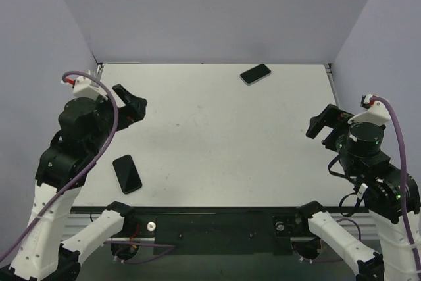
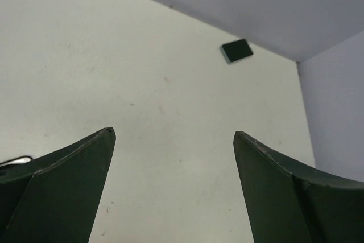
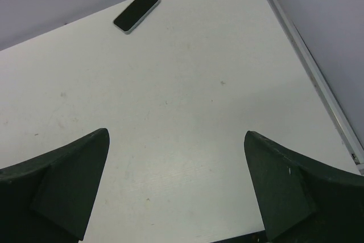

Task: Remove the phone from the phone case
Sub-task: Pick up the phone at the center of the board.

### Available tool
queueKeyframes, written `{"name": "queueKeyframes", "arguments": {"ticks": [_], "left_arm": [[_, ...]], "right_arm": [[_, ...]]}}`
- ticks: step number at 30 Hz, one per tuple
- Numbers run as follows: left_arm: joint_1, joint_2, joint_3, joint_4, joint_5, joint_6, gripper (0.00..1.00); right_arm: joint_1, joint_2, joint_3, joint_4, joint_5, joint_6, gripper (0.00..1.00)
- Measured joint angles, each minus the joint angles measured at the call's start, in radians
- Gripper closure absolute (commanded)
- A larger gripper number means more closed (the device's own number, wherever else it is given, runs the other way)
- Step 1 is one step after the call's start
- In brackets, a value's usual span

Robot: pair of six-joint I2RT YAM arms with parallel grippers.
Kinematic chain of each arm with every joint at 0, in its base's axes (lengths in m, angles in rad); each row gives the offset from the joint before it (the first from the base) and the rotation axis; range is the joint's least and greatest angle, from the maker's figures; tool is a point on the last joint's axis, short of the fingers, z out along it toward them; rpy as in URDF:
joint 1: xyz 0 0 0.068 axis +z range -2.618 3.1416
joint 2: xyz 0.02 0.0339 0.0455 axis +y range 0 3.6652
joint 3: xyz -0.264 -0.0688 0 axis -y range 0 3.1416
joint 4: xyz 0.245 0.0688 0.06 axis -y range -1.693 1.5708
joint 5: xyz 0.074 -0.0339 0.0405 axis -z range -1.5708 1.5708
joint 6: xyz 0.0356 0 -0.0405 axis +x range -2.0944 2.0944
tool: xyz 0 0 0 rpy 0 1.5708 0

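Observation:
A black-screened phone with a pale rim (image 1: 255, 74) lies flat at the far middle-right of the white table (image 1: 217, 143). It also shows in the right wrist view (image 3: 135, 12) and, small, in the left wrist view (image 2: 236, 51). A second flat black slab (image 1: 127, 173) lies near the front left; I cannot tell whether it is a phone or a case. My left gripper (image 1: 135, 106) is open and empty above the table's left side (image 2: 173, 132). My right gripper (image 1: 324, 125) is open and empty at the right side (image 3: 176, 132).
Lilac walls enclose the table at the back and both sides. A metal rail (image 3: 310, 64) runs along the right edge. The black base bar (image 1: 217, 225) runs along the front edge.

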Motion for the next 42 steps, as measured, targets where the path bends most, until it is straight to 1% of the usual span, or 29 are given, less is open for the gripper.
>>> {"name": "queueKeyframes", "arguments": {"ticks": [7, 10, 13, 14, 15, 17, 19, 20, 23, 29, 34, 40, 42], "left_arm": [[0.003, 0.118, -0.147, -0.096, -0.004, -0.010, 0.04], [0.034, 0.186, -0.229, -0.115, -0.003, -0.011, 0.04], [0.141, 0.240, -0.327, -0.119, 0.019, -0.006, 0.04], [0.193, 0.252, -0.360, -0.118, 0.029, -0.003, 0.04], [0.267, 0.262, -0.404, -0.112, 0.048, 0.001, 0.04], [0.362, 0.274, -0.461, -0.106, 0.064, 0.011, 0.04], [0.437, 0.287, -0.506, -0.095, 0.096, 0.027, 0.04], [0.454, 0.296, -0.517, -0.089, 0.107, 0.033, 0.04], [0.494, 0.342, -0.527, -0.054, 0.141, 0.057, 0.04], [0.571, 0.447, -0.527, 0.014, 0.156, 0.123, 0.03], [0.597, 0.584, -0.503, 0.015, 0.178, 0.194, 0.04], [0.609, 0.772, -0.432, -0.006, 0.193, 0.272, 0.03], [0.617, 0.788, -0.422, -0.011, 0.197, 0.281, 0.03]], "right_arm": [[0.000, 0.001, -0.063, 0.045, -0.048, -0.002, 0.00], [0.000, 0.003, -0.104, 0.065, -0.078, -0.002, 0.00], [0.000, 0.005, -0.150, 0.100, -0.116, -0.001, 0.00], [0.000, 0.006, -0.166, 0.114, -0.130, 0.000, 0.00], [0.000, 0.008, -0.179, 0.128, -0.142, 0.000, 0.00], [0.000, 0.011, -0.201, 0.150, -0.163, 0.000, 0.00], [0.000, 0.014, -0.223, 0.180, -0.190, -0.002, 0.00], [0.000, 0.016, -0.232, 0.193, -0.201, -0.003, 0.00], [0.000, 0.016, -0.270, 0.252, -0.242, -0.006, 0.00], [0.005, 0.027, -0.318, 0.344, -0.314, -0.025, 0.00], [0.097, 0.037, -0.335, 0.405, -0.305, -0.065, 0.00], [0.192, 0.014, -0.369, 0.458, -0.292, -0.102, 0.00], [0.215, -0.002, -0.381, 0.467, -0.286, -0.109, 0.00]]}}
